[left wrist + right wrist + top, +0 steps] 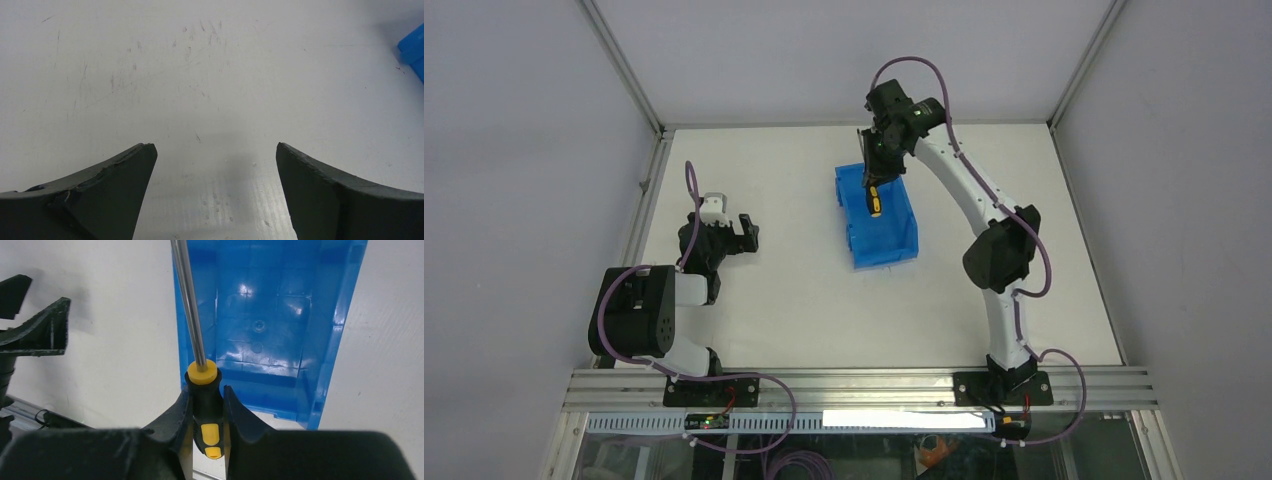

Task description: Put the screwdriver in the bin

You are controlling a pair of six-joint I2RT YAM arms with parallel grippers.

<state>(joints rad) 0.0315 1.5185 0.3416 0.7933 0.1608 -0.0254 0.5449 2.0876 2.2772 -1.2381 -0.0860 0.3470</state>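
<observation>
Our right gripper has its jaws nearly closed on the black-and-yellow handle of the screwdriver, which is held over the blue bin. We judge the tool light, rigid and handle-heavy. The grippy handle is the place to hold; the polished shaft would slip. Our left gripper hangs wide open and empty over the bench.
</observation>
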